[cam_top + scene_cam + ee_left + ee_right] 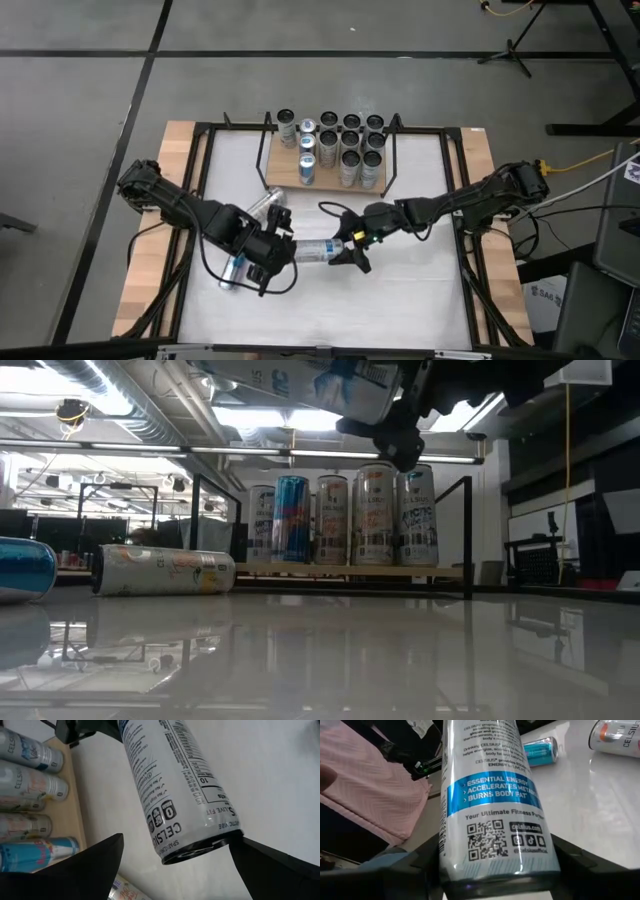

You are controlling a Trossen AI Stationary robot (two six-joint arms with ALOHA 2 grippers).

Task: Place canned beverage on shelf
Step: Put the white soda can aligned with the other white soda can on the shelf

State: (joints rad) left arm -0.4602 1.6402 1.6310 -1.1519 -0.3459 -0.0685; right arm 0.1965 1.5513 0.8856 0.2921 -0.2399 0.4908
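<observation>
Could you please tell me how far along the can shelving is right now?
Done: about a dozen cans stand on the shelf. In hand: the right gripper holds a white can off the table; the left gripper is open at its other end. Left: that can and two lying cans.
</observation>
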